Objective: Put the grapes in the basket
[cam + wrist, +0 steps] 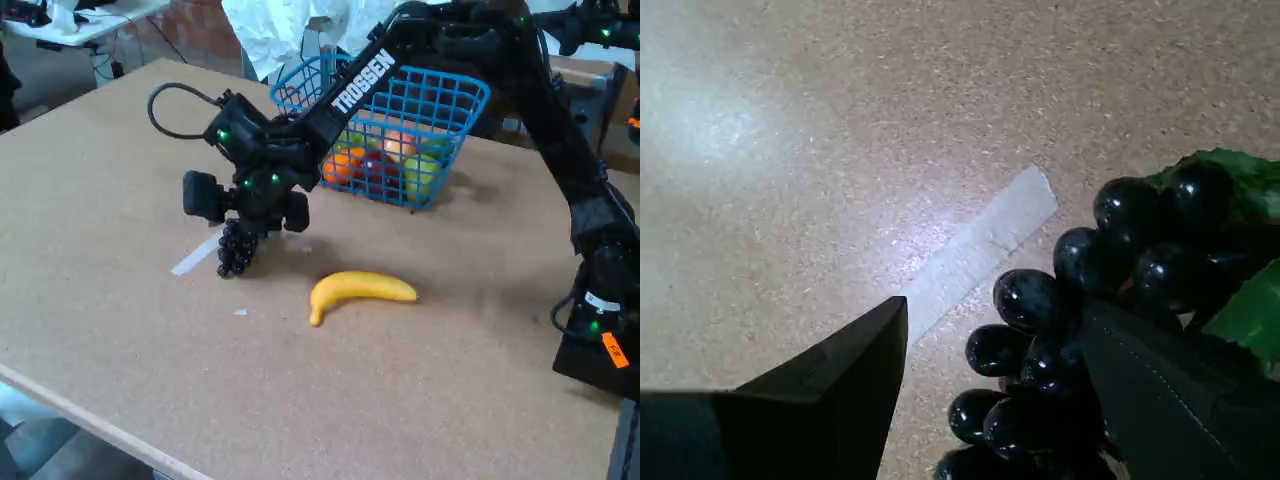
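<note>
In the fixed view, going L to R, we see tape strip (196, 258), then gripper (243, 232) w/ grapes (236, 250) lying on the table at its 6 o'clock, bunch's long axis roughly vertical in the image. Wrist view: fingers spread, grapes against the right one; real pinch — we cannot tell. Basket (445, 150) at 2 o'clock.

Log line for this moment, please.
gripper: open, straddling grapes | grapes: on table | basket: behind, holds other fruit | banana: untouched
</note>
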### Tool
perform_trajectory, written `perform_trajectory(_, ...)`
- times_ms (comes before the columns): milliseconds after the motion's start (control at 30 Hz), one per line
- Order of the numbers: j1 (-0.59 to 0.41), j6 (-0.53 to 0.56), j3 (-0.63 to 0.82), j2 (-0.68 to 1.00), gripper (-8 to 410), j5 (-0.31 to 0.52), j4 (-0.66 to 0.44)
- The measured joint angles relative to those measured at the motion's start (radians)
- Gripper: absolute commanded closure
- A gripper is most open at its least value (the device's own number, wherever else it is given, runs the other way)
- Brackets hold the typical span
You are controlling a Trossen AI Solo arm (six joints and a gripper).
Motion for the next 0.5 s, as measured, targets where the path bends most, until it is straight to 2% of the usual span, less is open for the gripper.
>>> perform_trajectory(267, 0.007, 0.030, -0.003, -0.002, 170, 0.060, -0.076)
perform_trajectory(500, 0.016, 0.037, -0.003, -0.002, 182, 0.091, -0.085)
